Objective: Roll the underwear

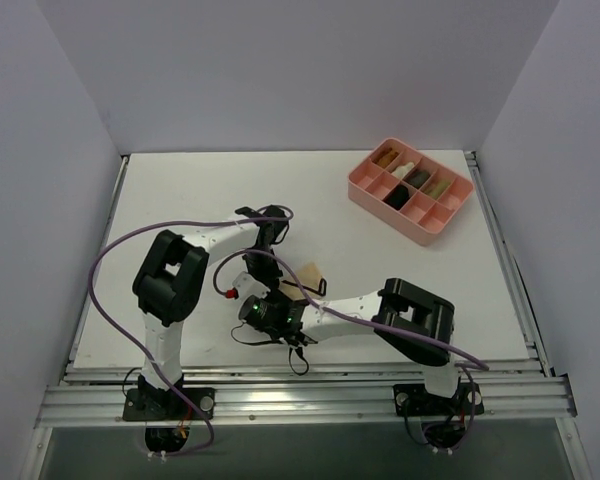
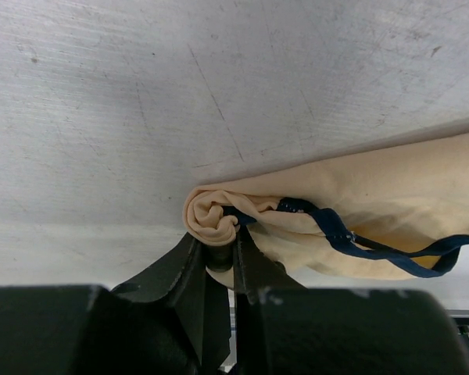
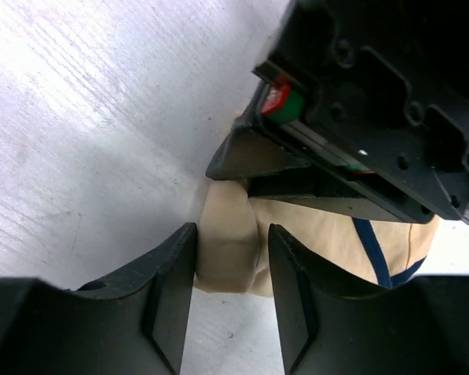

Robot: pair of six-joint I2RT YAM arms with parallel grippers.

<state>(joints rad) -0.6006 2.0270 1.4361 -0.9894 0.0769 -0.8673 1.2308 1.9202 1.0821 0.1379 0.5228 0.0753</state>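
The tan underwear [image 2: 375, 195] is lying on the white table [image 1: 180, 190], toward its near middle, wedged between the two arms. In the left wrist view its long axis is running side to side: the curled, rolled end is pointing left and the flat part with the dark trim is trailing right. The left end effector [image 2: 217, 251] is pinching that rolled end tightly. The right end effector [image 3: 232, 234] is closing on a folded tan edge between its fingers.
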